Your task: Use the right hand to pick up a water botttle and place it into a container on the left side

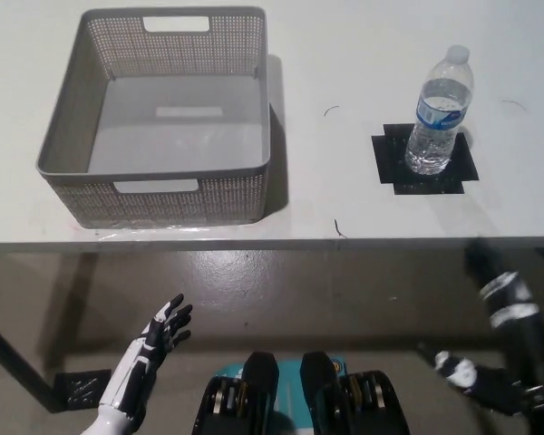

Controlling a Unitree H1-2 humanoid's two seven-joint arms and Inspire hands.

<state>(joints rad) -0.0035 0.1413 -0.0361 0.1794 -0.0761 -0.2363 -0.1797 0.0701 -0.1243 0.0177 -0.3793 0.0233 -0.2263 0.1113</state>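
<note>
A clear water bottle [440, 113] with a blue label and white cap stands upright on a black tape square [423, 159] at the right of the white table [344, 54]. The grey perforated container [159, 113] sits on the table's left, with nothing visible inside. My black right hand [508, 331] is below the table's front edge at the lower right, blurred, fingers stretched out and thumb apart, holding nothing. It is well short of the bottle. My white left hand [154, 349] rests low at the lower left, open.
The table's front edge [272, 243] runs across the picture's middle, with grey floor below it. A dark table leg [18, 367] slants at the lower left. Bare tabletop separates container and bottle.
</note>
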